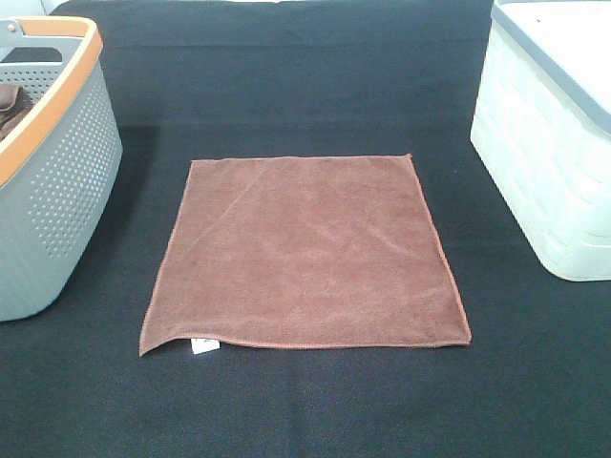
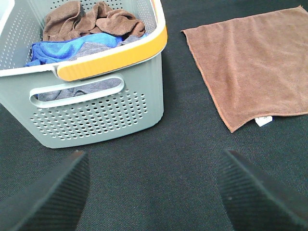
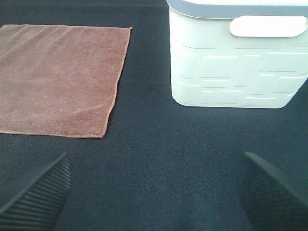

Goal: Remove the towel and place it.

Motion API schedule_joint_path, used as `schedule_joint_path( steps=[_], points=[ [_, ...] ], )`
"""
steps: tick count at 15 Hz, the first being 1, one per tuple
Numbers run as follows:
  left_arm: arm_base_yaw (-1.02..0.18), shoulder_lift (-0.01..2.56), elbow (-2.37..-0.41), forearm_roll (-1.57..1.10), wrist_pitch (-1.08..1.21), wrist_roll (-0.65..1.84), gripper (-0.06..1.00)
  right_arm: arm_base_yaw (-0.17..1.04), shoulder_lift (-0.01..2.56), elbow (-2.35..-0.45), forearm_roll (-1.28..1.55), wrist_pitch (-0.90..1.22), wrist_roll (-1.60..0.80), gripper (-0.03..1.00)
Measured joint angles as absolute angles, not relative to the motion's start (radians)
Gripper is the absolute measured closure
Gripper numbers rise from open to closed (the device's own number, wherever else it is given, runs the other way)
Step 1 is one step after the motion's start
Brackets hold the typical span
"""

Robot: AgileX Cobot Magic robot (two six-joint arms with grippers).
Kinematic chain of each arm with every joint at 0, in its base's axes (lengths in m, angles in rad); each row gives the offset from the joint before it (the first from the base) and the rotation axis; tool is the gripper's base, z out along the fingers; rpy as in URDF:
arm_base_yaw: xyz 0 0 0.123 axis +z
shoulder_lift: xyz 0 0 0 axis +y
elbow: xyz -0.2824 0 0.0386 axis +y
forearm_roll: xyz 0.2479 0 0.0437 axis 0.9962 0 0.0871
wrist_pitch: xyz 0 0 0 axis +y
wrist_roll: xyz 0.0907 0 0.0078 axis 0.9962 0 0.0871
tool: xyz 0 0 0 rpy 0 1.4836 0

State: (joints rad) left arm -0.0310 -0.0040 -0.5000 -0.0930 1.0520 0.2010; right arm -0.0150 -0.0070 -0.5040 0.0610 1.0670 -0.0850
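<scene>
Black fabric table covering (image 1: 305,86) spans the whole workspace; only a little pale background beyond it is visible.

Far left: grey perforated laundry basket (image 1: 67,181) with an orange rim band (image 2: 120,60). Left wrist view shows its contents: a bunched dark brown cloth (image 2: 91,19) at the top of the pile, a blue cloth (image 2: 72,48) under it, and a grey cloth (image 2: 91,89) seen through the handle cut-out. Judgement: this is the source bin, with the remaining laundry loosely heaped.

Left gripper (image 2: 154,192): both fingers wide apart, nothing between them, hovering over bare covering on the near side of the basket, clear of the cloths.

Centre: the towel (image 1: 305,253), reddish-brown microfibre, lies spread flat as a single layer between the two containers, touching neither. Stitched hem is visible all round; small white tag (image 1: 201,345) at the near-left corner, where the edge lifts slightly. Judgement: the flat, open lay reads as a finished placement, not a drop; the task looks essentially complete.

Right gripper (image 3: 154,192): fingers likewise spread, empty, over bare covering near the towel's right edge, not touching it.

Far right: white embossed bin (image 1: 544,162) with a grey rim (image 3: 231,9) and a handle slot (image 3: 267,26); its interior is not visible.
</scene>
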Motion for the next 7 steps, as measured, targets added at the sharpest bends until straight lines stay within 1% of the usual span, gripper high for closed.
schedule_joint_path(
  steps=[7],
  points=[
    [-0.031, -0.004, -0.5, -0.091, 1.052, 0.203, 0.23, -0.015, -0.007, -0.504, 0.061, 1.067, -0.085, 0.09]
  ],
)
